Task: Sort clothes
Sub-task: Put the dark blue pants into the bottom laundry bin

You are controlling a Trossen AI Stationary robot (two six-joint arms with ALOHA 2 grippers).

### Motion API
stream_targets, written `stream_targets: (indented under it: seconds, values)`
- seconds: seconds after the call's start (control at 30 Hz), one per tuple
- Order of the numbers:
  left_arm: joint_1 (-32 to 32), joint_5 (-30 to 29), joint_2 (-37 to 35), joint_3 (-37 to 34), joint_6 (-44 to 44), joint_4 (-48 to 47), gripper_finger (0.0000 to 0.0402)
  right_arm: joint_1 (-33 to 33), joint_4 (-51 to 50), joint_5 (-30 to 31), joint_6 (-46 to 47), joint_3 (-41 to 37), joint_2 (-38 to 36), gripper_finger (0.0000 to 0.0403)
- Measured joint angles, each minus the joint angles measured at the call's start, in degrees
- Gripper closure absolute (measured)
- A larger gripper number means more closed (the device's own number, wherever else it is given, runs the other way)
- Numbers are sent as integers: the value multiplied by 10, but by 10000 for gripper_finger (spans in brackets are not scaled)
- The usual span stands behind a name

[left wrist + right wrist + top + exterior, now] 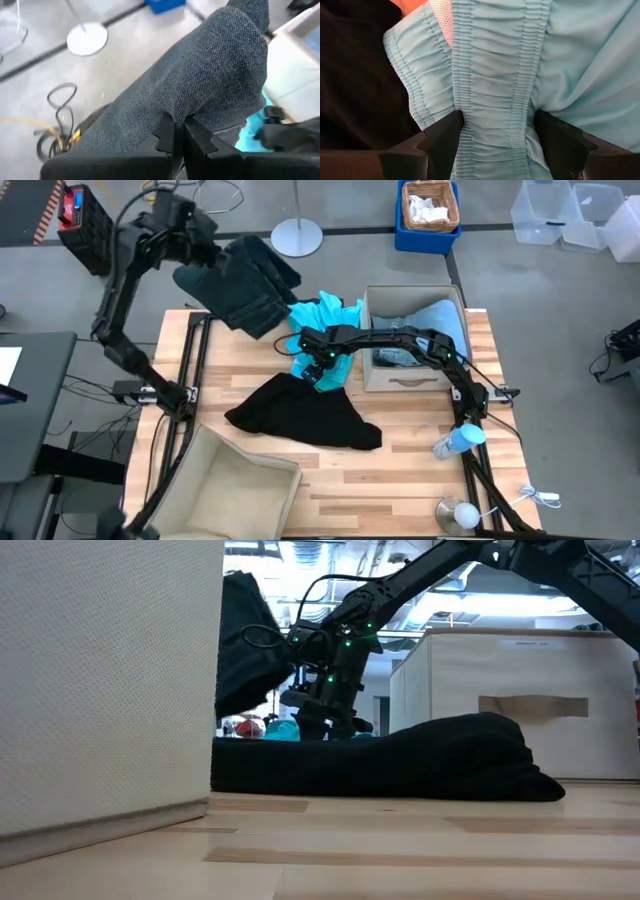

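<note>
The left pincer (177,131) is raised past the far left edge of the worktop (420,480), its fingers pinched together on the dark green garment (240,285), a heavy, speckled weave hanging in thick folds below it. The right pincer (495,131) sits low at mid-worktop with fingers apart astride the bright turquoise garment (495,75), whose gathered elastic band lies between them. The black garment (300,415) lies crumpled just beside it, and the pale dusty-blue garment (425,320) lies in the beige bin (410,380) behind it.
</note>
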Motion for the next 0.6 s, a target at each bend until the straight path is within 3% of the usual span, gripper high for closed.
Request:
stream_targets:
  seconds: [0.6]
  values:
    - [-137,4,-156,0,-10,54,394,0,5,2,-1,0,0,127]
